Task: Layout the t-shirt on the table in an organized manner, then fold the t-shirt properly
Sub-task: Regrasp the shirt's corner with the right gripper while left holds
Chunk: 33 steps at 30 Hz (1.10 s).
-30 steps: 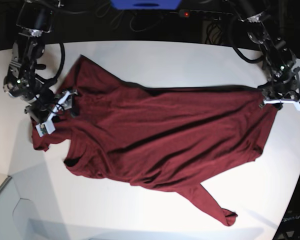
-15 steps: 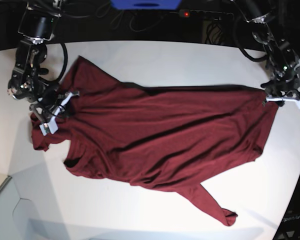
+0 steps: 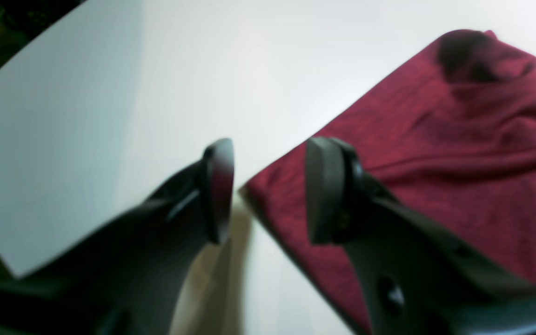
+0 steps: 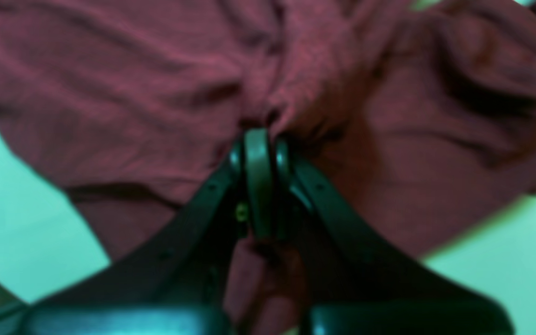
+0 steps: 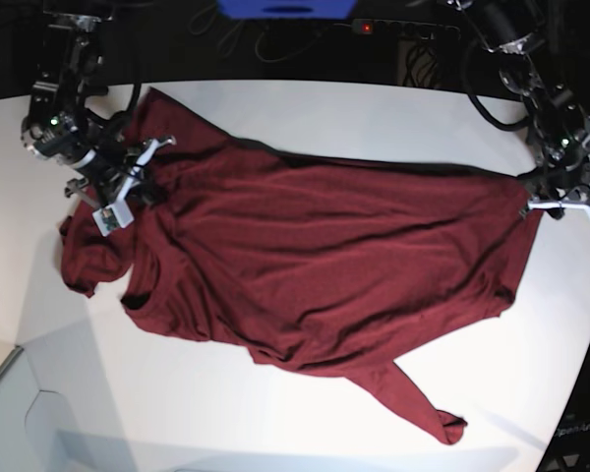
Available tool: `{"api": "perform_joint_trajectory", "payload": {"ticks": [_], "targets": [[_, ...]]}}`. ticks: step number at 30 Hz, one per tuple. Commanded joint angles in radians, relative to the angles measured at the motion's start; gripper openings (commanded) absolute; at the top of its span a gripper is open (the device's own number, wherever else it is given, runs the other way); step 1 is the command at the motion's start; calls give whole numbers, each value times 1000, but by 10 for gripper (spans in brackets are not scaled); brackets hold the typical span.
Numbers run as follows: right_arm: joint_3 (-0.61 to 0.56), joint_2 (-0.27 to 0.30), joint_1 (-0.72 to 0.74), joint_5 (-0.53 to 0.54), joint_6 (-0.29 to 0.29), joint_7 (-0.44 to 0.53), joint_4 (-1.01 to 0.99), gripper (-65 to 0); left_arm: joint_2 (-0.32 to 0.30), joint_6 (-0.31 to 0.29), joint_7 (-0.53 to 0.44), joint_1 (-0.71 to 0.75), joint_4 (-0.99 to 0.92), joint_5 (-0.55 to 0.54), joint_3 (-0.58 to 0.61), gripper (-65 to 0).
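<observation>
The dark maroon t-shirt [image 5: 315, 265] lies spread and wrinkled across the white table [image 5: 374, 118], with one sleeve trailing toward the front right. At the shirt's left end my right gripper [image 5: 136, 187] is shut on a bunched fold of the cloth; in the right wrist view the closed fingertips [image 4: 259, 139] bite into the gathered t-shirt [image 4: 156, 83]. My left gripper [image 5: 556, 202] hovers over the shirt's right corner. In the left wrist view the left gripper [image 3: 268, 190] is open, and the corner of the t-shirt [image 3: 435, 153] lies below the gap, not pinched.
Behind the table's far edge are dark cables, a blue object [image 5: 290, 8] and a power strip with a red light [image 5: 367, 28]. The table's curved edge runs close to the left gripper on the right. A grey ledge [image 5: 20, 413] sits at the front left.
My right gripper has shut on the shirt's left end and pulled it toward the far edge, so the cloth there has shifted back. The left gripper has stayed open and barely moved.
</observation>
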Motion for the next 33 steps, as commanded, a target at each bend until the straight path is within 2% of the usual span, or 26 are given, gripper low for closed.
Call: {"api": "perform_joint_trajectory", "payload": {"ticks": [1, 8, 13, 18, 25, 28, 33], "targets": [[5, 12, 5, 8, 4, 18, 2, -650, -12, -1, -20, -11, 31, 0, 1, -402], [5, 14, 4, 8, 4, 18, -29, -650, -12, -1, -17, 28, 117, 2, 4, -400], [1, 25, -34, 8, 4, 24, 11, -650, -30, -1, -17, 29, 94, 2, -4, -399], [-55, 31, -62, 8, 4, 24, 23, -650, -35, -1, -17, 29, 72, 2, -2, -399], [-50, 31, -61, 8, 4, 24, 20, -650, -33, -1, -17, 48, 83, 2, 6, -399], [-49, 49, -59, 8, 4, 24, 20, -650, -36, -1, -17, 81, 86, 2, 32, -398], [-50, 48, -57, 8, 4, 24, 20, -650, -39, -1, -25, 92, 22, 2, 29, -398]]}}
